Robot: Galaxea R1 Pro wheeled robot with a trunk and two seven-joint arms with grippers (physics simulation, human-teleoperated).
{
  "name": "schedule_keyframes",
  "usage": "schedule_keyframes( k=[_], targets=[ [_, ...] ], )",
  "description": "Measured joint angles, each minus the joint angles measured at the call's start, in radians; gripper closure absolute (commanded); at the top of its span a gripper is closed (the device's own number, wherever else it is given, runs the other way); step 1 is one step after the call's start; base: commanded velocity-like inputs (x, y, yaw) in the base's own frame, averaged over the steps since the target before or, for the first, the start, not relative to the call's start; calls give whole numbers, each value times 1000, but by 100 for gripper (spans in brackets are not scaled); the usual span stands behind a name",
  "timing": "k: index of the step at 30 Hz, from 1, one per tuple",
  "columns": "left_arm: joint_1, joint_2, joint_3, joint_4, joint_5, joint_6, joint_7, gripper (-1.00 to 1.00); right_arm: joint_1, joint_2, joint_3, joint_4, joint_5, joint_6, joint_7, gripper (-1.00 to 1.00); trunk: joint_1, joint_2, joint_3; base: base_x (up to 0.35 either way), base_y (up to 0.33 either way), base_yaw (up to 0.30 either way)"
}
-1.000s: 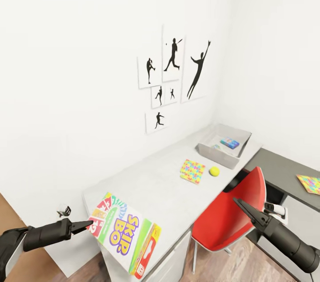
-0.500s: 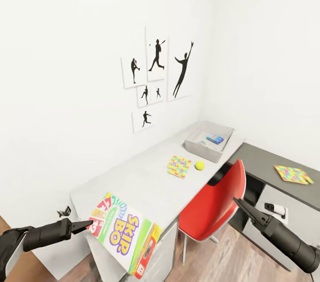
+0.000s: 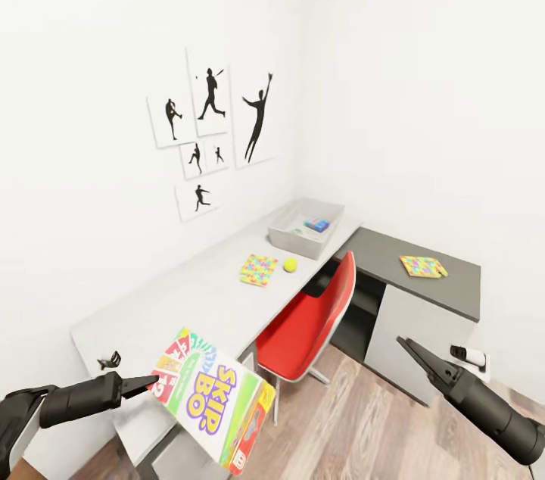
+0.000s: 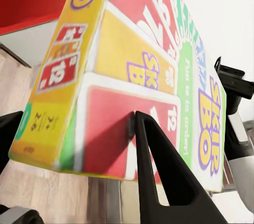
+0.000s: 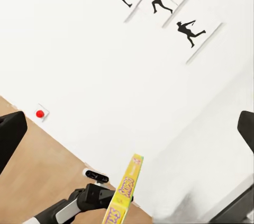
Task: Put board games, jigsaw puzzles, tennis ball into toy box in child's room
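My left gripper (image 3: 154, 382) is shut on a corner of the green-white-red Skip-Bo board game (image 3: 213, 407), held tilted in the air near the table's (image 3: 189, 298) near end. In the left wrist view one dark finger (image 4: 159, 171) presses the box face (image 4: 132, 70). The grey toy box (image 3: 281, 238) stands at the table's far end with a blue game box (image 3: 316, 223) inside. One jigsaw puzzle (image 3: 259, 269) and the tennis ball (image 3: 290, 265) lie in front of it. Another puzzle (image 3: 422, 266) lies on the dark side section. My right gripper (image 3: 402, 344) hangs open and empty.
A red chair (image 3: 310, 325) stands pushed against the table's front. Black sports-silhouette pictures (image 3: 208, 132) hang on the white wall. White drawers (image 3: 412, 328) sit under the dark side section. Wood-plank floor (image 3: 356, 427) lies between me and the desk.
The whole head view has shifted: the desk, toy box and pictures now sit further left and further away. Both grippers keep their pose, the left still shut on the Skip-Bo box.
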Motion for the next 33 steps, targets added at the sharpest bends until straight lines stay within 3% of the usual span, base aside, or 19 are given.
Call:
schedule_keyframes(
  k=[15,20,23,33],
  targets=[
    [1,0,2,0,0,-1,0,100,0,-2,-13,2,-1,1,1,-100,0,0,0,-9,-9,-278],
    [1,3,74,0,1,-4,0,100,0,-4,-49,4,-2,2,2,-100,0,0,0,43,-44,-278],
    [2,5,141,0,1,-5,0,100,-1,-4,-103,13,-1,3,2,-100,0,0,0,182,-177,-191],
    [4,6,161,0,1,-5,0,100,0,-4,-124,16,7,2,3,-100,0,0,0,62,-56,-17]
  ],
)
